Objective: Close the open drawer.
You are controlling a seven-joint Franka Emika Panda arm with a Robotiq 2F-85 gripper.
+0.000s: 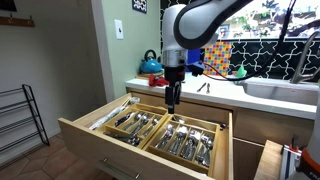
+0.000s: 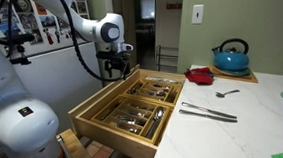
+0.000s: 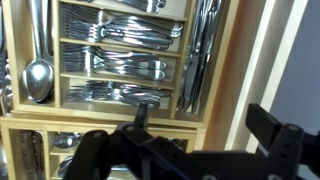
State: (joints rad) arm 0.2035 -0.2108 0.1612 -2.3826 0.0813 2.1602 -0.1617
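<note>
Gripper (image 1: 172, 104) over drawer (image 1: 100, 150), long axis square to counter (image 1: 215, 92)

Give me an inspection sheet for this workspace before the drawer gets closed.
Surface: white countertop beside the drawer.
Job's things: drawer pulled far open, divider trays full of silver cutlery.
Clutter: blue kettle, red item, loose cutlery on the counter.
Grippers: gripper hangs over the drawer's trays; fingers open.
Cables: black cable loops by the arm.
Surroundings: sink, wire rack, light switch.
</note>
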